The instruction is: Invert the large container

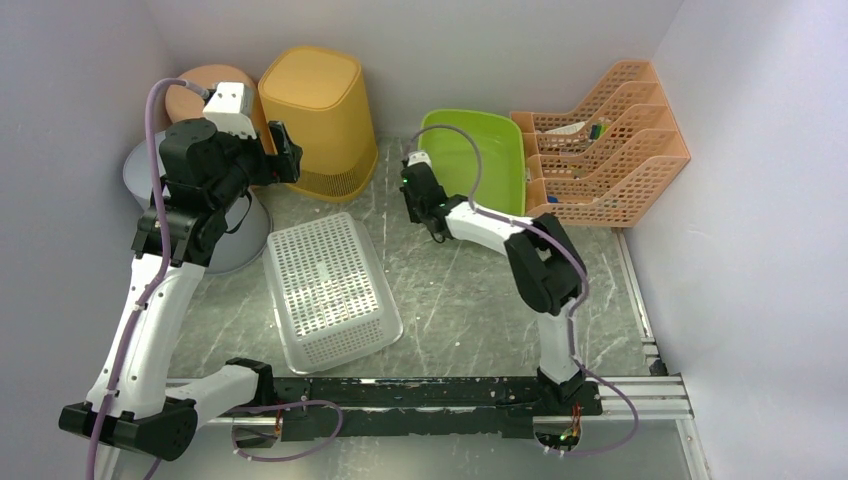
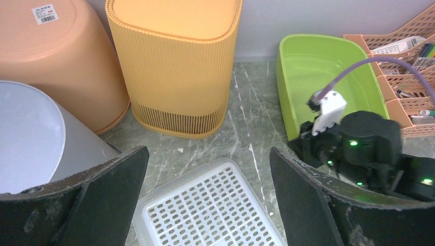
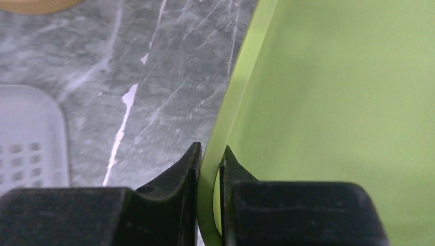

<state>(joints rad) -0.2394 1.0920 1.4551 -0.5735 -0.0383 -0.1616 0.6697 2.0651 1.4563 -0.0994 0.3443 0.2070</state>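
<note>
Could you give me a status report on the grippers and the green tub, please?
Right gripper shut on rim of green tub. Left gripper open, empty. Tub upright, not yet flipped. White basket alongside, not touching.

We note a grey, white-veined marble tabletop (image 1: 460, 290) beneath the left gripper (image 2: 208, 159) and the right gripper (image 3: 210, 154), plain pale walls (image 1: 480, 50) beyond and beside them, a metal rail (image 1: 640, 397) behind them, and even, diffuse light.

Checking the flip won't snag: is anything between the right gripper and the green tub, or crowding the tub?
Nothing between them: the right gripper pinches the green tub by its left rim. The orange file rack sits close beside the tub's right side, so tipping that way looks tight.
</note>
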